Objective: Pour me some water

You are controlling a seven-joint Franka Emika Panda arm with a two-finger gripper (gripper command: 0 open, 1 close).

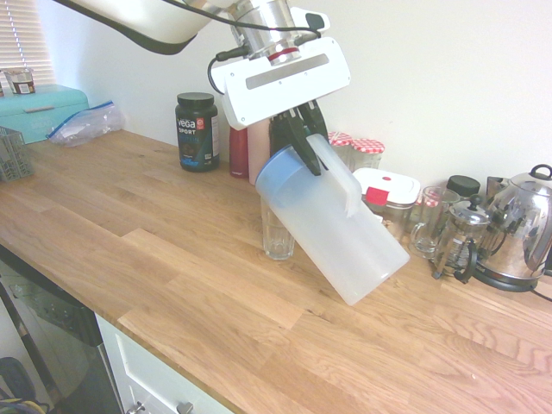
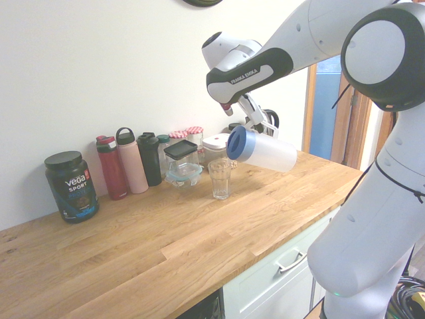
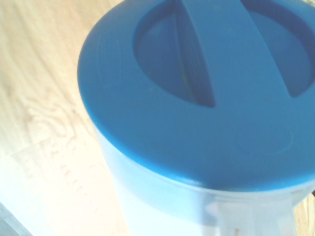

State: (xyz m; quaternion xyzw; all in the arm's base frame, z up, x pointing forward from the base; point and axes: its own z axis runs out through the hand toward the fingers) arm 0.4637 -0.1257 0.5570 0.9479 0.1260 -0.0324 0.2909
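Second exterior view has the gripper (image 2: 255, 125) clamped tight on the handle of the jug (image 2: 263, 150), which hangs tilted in the air, blue lid (image 2: 238, 145) still higher than the base, on the side toward the glass (image 2: 220, 177). From the first exterior view the fingers (image 1: 297, 138) are dark slivers pinching the white handle, and the jug (image 1: 332, 231) leans hard, lid (image 1: 276, 172) over the glass (image 1: 277, 235) (mostly hidden behind the jug there). Whether any water is running, I can't make out. The jug body is frosted, translucent white; its contents don't show. Wrist view is nearly all lid (image 3: 197, 98), blue with a raised bar across the middle, soft in focus and cut off at the edges. Glass stands upright on the wooden counter (image 2: 166, 252), looking empty, with bottles (image 2: 133, 163) along the wall behind it.
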